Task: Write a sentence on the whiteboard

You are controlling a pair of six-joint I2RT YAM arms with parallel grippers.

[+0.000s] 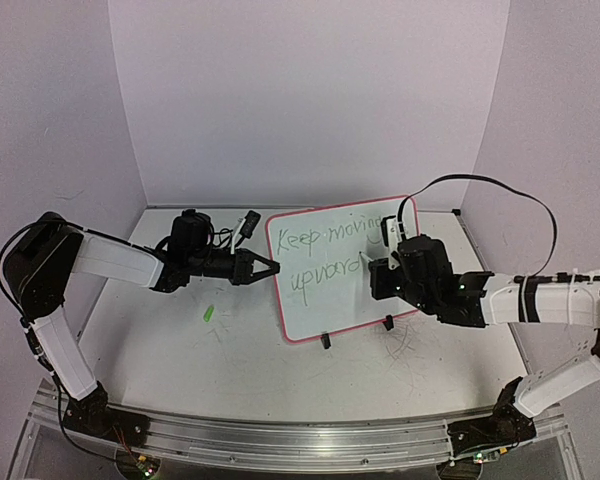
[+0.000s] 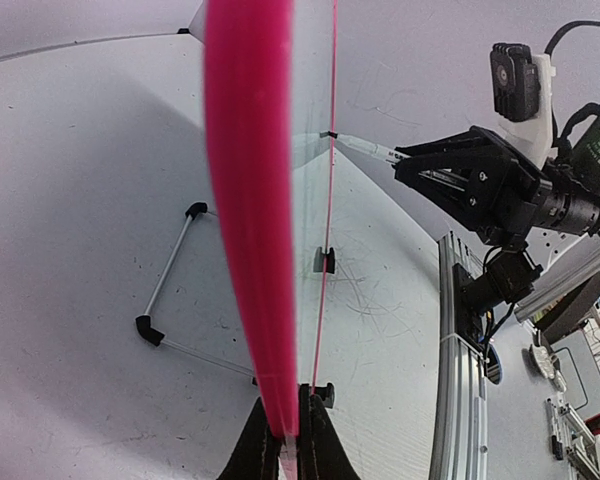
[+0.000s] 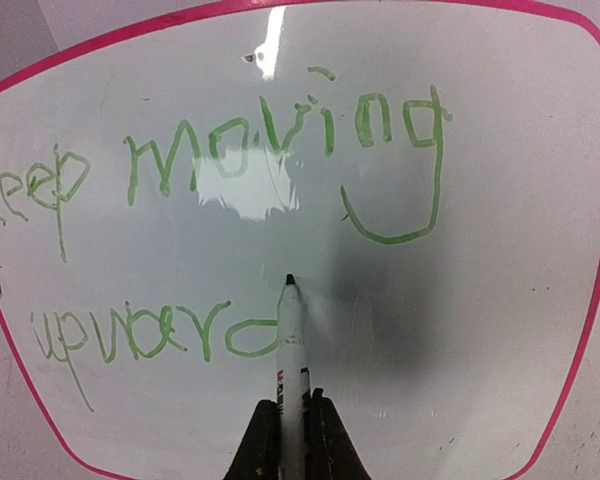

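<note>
Right claw (image 3: pixel 292 425) is clamping the marker (image 3: pixel 291 335), tip just above the last letter of "upward" — I'm likely finishing the sentence (image 3: pixel 230 150). Left claw (image 2: pixel 288 435) is pinching the board (image 1: pixel 340 300) edge — steadying it against pen pressure.

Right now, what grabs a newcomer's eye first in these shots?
The pink-framed whiteboard standing in the middle of the table, with the green sentence "Keep moving upward" across it in two lines. The right hand holds a marker with its tip at the board just past the last letter, while the left hand clamps the board's left edge. A small green piece lies loose left of the board.
</note>
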